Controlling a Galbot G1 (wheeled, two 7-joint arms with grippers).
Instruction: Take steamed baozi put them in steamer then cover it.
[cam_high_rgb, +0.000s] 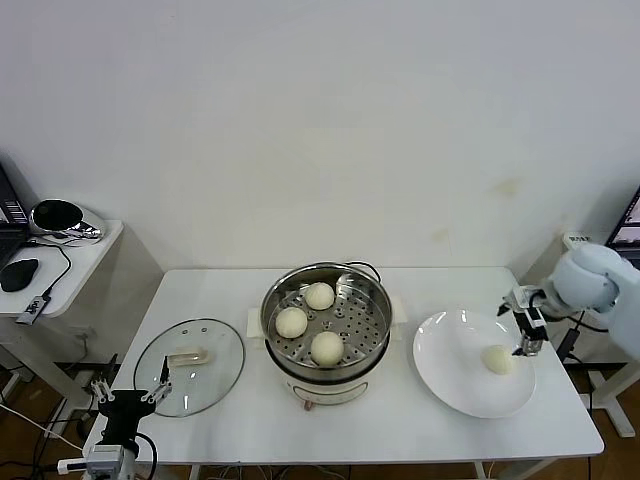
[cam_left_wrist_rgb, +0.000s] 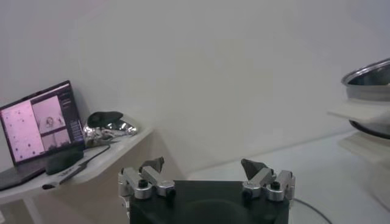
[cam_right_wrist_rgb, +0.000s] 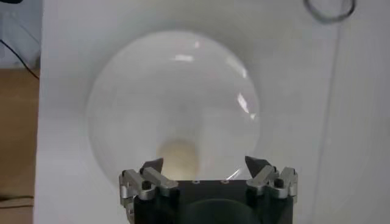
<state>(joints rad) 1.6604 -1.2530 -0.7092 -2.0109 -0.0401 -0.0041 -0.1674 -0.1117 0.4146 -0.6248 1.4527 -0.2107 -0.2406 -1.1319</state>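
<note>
A: Where's your right gripper (cam_high_rgb: 527, 331)?
B: Right side of the frame, fingers spread, just above the last baozi (cam_high_rgb: 497, 359) on the plate (cam_high_rgb: 450, 375). Three buns (cam_high_rgb: 312, 322) sit in the steamer (cam_high_rgb: 327, 330) at centre.
A: And the cover (cam_high_rgb: 189, 366)?
B: Lower left on the surface (cam_high_rgb: 400, 425), your left gripper (cam_high_rgb: 128, 395) spread beside it.

Steamer (cam_left_wrist_rgb: 370, 91) cut off by left wrist view's edge, only rim and base edge showing. Laptop (cam_left_wrist_rgb: 38, 131) partly out of frame, screen too small to read. Bun (cam_right_wrist_rgb: 178, 157) half hidden behind right gripper (cam_right_wrist_rgb: 206, 165).
</note>
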